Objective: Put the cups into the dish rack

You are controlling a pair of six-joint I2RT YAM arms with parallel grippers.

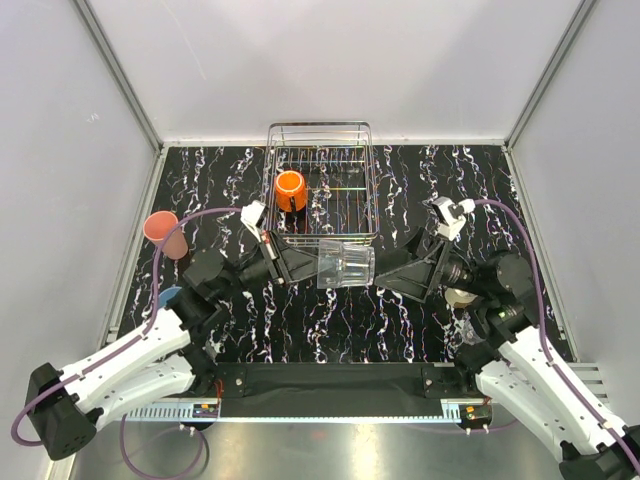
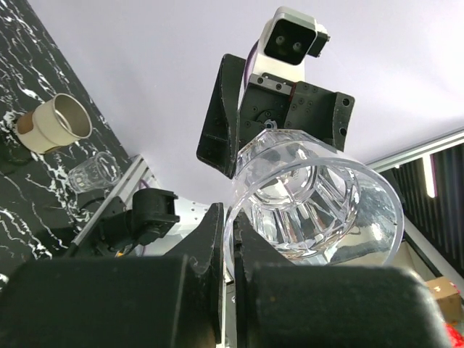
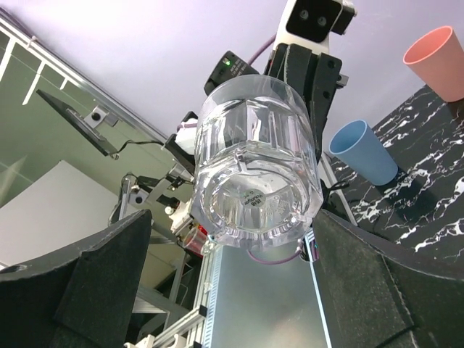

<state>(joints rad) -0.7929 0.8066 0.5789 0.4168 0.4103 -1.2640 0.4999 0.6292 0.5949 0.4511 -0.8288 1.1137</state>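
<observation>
One clear glass, likely slick and fragile: left end effector pinches its rim, right end effector spread wide, empty.

Pretty clearly a robotics lab test cell, not a real kitchen. The space is boxed in by plain white panels held in aluminium profiles. A left arm and a right arm are bolted down at 6 o'clock, with purple cables looped off them. A marble-print tabletop is laid inside, and a dish rack is parked at 12 o'clock.
</observation>
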